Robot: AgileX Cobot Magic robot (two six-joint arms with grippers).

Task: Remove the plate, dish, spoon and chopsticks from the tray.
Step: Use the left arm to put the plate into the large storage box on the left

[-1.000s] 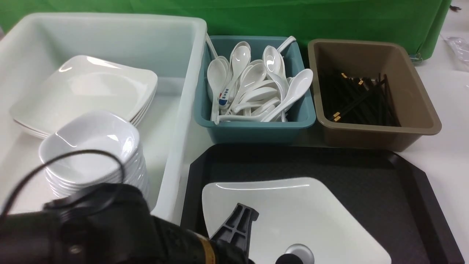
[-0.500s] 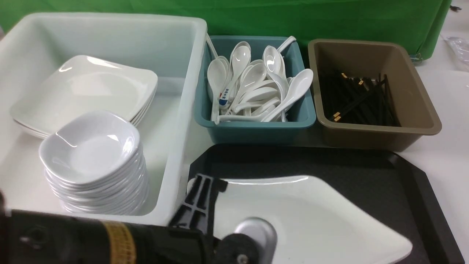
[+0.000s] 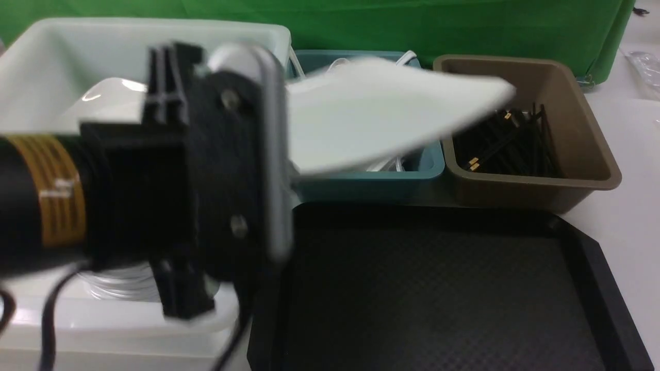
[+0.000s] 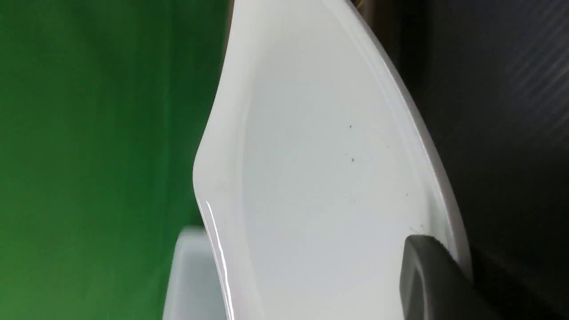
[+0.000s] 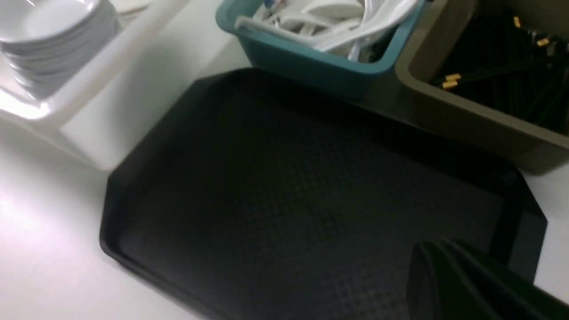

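L end effector (image 3: 281, 154) clamped on 1 edge of plate (image 3: 381, 113). Plate airborne, tilted, extending to robot's right over teal bin (image 3: 371, 185). White tub (image 3: 62, 46) lies left of grip. R end effector (image 5: 466, 284) closed, empty, above tray (image 3: 438, 288).

The black rectangular plastic tray (image 3: 438, 288) lies on the tabletop (image 3: 629, 216). Behind it stand the teal plastic bin (image 3: 371, 185), left, and the brown plastic bin (image 3: 582, 154), right. The white plastic tub (image 3: 62, 46) sits left of the tray. The large white square plate (image 3: 371, 113) is up off the tray, hiding most of the teal bin in the front view.
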